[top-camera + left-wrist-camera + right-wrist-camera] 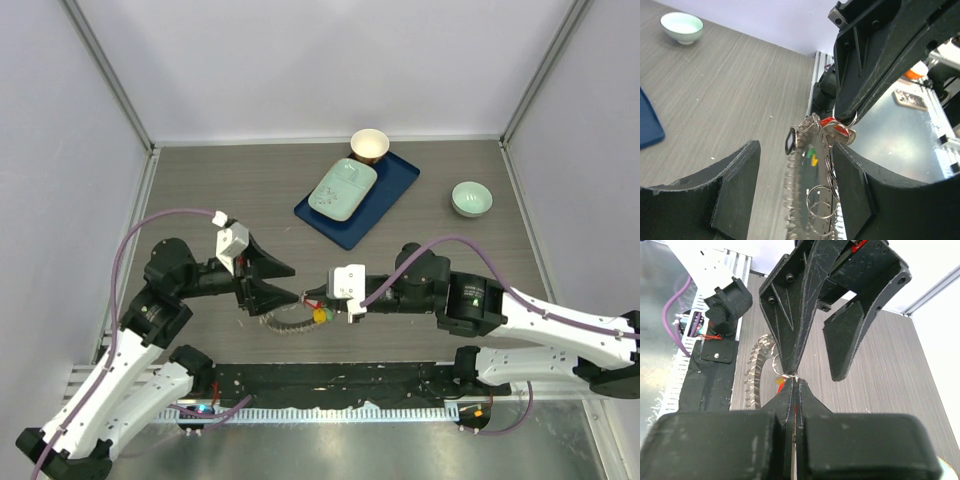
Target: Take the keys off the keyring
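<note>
The keyring [283,326], a grey toothed ring, hangs above the table between the two arms. In the left wrist view the keyring [794,200] runs down between my left gripper's [795,197] wide-open jaws, and small wire loops touch the right finger [855,195]. My right gripper [794,381] is shut on the red key [833,128], whose red head shows at its tip. A green and a yellow key head [812,156] hang below. From above, my left gripper [288,281] faces my right gripper [316,296] tip to tip.
A blue tray [395,180] at the back carries a pale green lidded dish [342,188], with a small cup [369,145] at its far corner. A pale green bowl [471,198] stands to the right. A black rail [330,385] runs along the near edge.
</note>
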